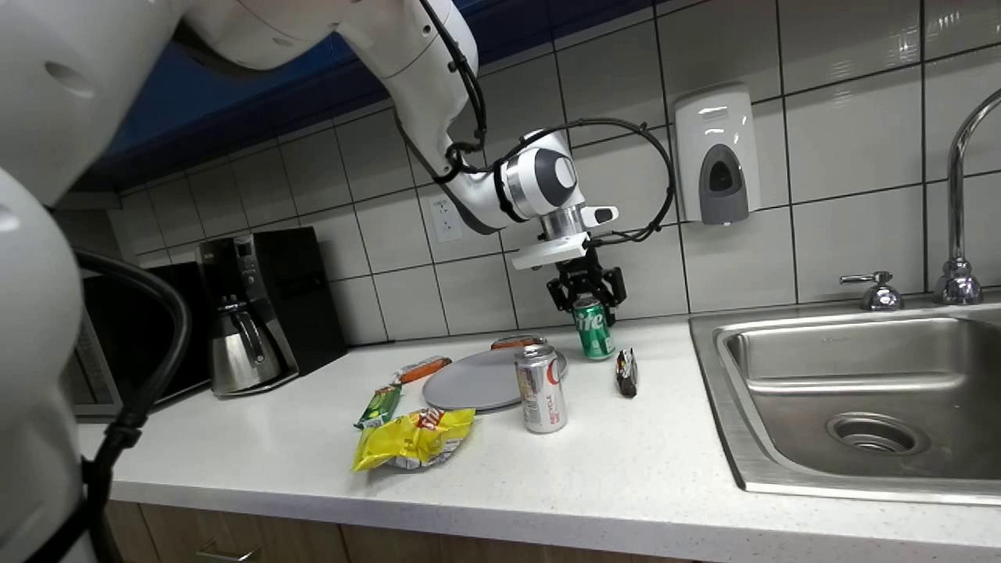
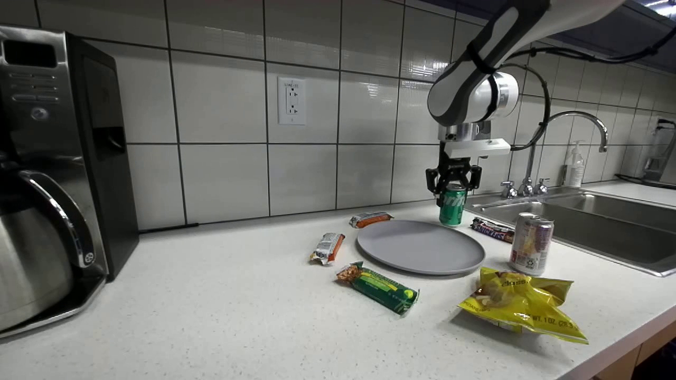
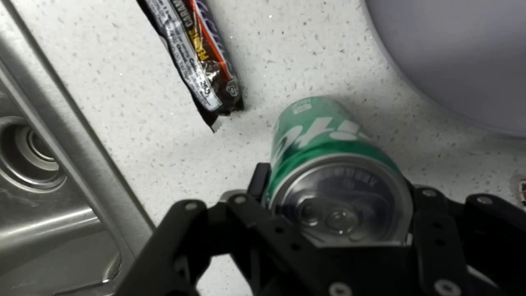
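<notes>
My gripper [image 1: 588, 301] points down with its fingers on both sides of a green soda can [image 1: 595, 335], near the tiled wall. In the wrist view, the gripper [image 3: 339, 197] has its fingers against the can [image 3: 322, 131] with no clear gap; the right pad is mostly hidden. The can is upright, its base at or close to the counter. A dark-wrapped candy bar [image 3: 197, 57] lies on the sink side of the can; it also shows in an exterior view [image 2: 492, 230]. A grey plate [image 2: 422, 248] lies on the can's other side, apart from it.
A silver can [image 1: 539, 391] stands beside the plate. A yellow chip bag [image 2: 520, 306], a green bar [image 2: 380, 289] and two orange-and-silver bars [image 2: 328, 248] [image 2: 371, 219] lie around it. The sink [image 1: 715, 407] and coffee maker [image 1: 301, 297] stand at opposite ends.
</notes>
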Controlling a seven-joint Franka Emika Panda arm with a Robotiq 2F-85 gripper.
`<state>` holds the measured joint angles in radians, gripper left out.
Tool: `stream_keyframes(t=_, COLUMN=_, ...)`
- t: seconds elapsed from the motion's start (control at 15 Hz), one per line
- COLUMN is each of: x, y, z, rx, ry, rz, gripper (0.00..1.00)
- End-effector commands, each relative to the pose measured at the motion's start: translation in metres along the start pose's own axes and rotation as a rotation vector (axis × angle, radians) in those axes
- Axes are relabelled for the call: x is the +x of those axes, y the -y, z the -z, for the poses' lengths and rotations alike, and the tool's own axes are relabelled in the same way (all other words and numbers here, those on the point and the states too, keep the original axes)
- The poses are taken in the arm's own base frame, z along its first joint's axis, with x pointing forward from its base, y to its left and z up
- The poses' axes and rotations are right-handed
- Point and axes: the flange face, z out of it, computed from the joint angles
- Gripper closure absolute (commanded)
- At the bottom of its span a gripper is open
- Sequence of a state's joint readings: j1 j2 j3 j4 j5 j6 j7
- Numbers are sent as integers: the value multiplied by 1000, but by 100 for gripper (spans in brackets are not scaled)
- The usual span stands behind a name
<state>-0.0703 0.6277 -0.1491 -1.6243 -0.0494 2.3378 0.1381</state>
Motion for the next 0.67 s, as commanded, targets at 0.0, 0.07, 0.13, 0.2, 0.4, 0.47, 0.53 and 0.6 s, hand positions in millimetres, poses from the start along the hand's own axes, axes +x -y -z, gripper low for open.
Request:
stream_keyframes(t=0.0, x=10, y=-4, z=3, rx=19, ry=17, rz=-30, gripper=60)
stream_keyframes(t=0.07, x=11, y=-4, z=2, rx=20, ry=20, rz=-34, gripper=60)
stream_keyframes(t=0.13, x=11, y=-4, z=1, rx=21, ry=22, rz=-36, gripper=60)
stream_keyframes(t=0.2, x=11, y=-4, z=0, rx=22, ry=24, rz=-38, gripper=60)
stream_keyframes(t=0.4, x=11, y=-4, z=0, rx=21, ry=25, rz=-40, gripper=60)
stream_keyframes(t=0.47, x=12, y=-4, z=0, rx=20, ry=27, rz=-41, gripper=60)
stream_keyframes(t=0.53, x=12, y=-4, z=0, rx=18, ry=28, rz=-41, gripper=60)
stream_keyframes(t=0.6, x=12, y=-3, z=1, rx=16, ry=29, rz=-41, gripper=60)
